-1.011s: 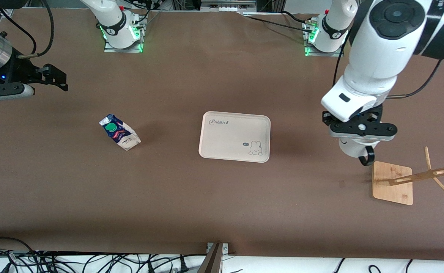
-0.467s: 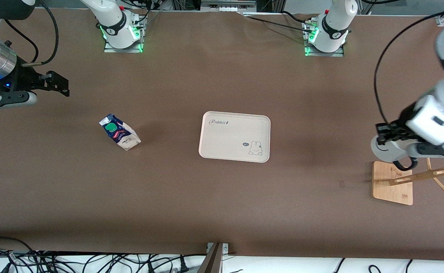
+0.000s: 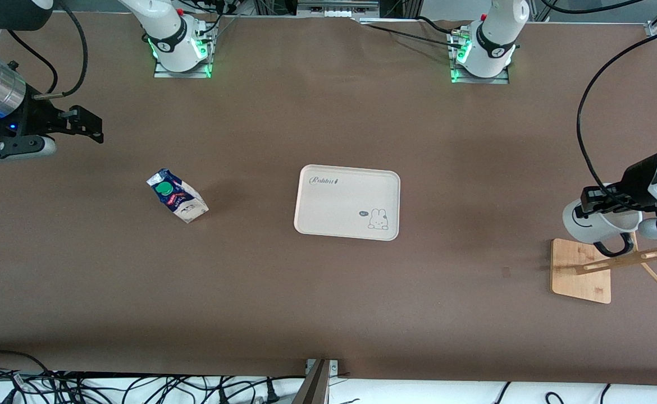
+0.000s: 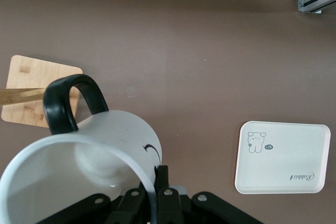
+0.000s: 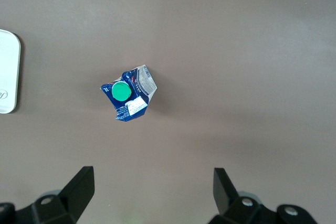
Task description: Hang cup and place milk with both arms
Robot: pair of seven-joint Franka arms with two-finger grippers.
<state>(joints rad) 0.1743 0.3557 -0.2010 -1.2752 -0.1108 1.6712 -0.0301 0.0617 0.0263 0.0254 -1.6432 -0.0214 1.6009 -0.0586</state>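
While clamped on the rim wall of the white ceramic mug with a black loop handle (image 3: 595,221), the left gripper (image 4: 157,195) has its jaws closed tight, one finger inside the mug and one outside. It hangs over the table at the left arm's end. The mug is held upright in the air: its long axis runs roughly vertical, its closed bottom points down toward the table, and its mouth faces the wrist. The black handle sticks out sideways, just above the wooden rack with a flat bamboo base and slotted slats (image 3: 581,271).

The right gripper (image 5: 154,187) hovers at the right arm's end of the table with its jaws spread wide, grasping nothing. The small dark blue and white gable-top carton with a round green cap (image 3: 176,196) stands upright on the brown table (image 3: 328,303), cap upward. The carton sits below the open fingers, well apart from them.
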